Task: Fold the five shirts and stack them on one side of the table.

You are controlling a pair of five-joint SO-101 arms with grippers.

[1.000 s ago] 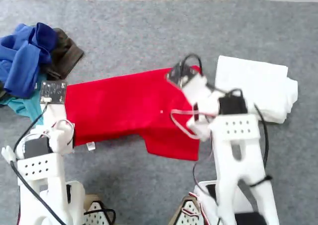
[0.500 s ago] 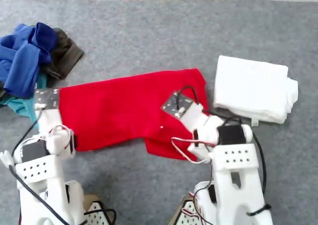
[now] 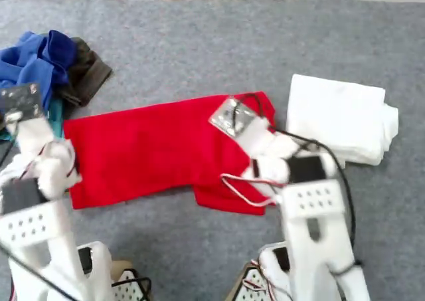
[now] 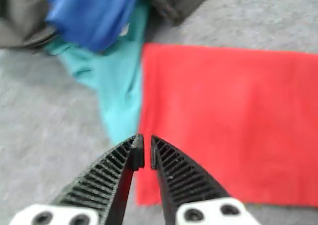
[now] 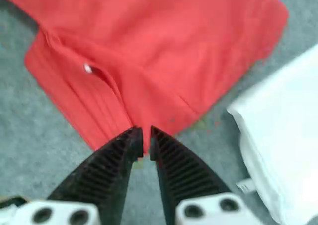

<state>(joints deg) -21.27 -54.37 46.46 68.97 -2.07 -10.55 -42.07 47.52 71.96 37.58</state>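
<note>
On the grey table (image 3: 199, 48) we count one red shirt (image 3: 153, 148), one white shirt (image 3: 339, 118) and three heaped shirts (image 3: 40, 68); the left gripper (image 4: 143, 153) and right gripper (image 5: 142, 143) are pressed together.

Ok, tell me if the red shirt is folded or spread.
Partly folded: the red shirt lies in a flat long band, one flap jutting out.

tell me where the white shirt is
In the high view the folded white shirt lies on the right side of the table, just right of the red shirt.
</note>
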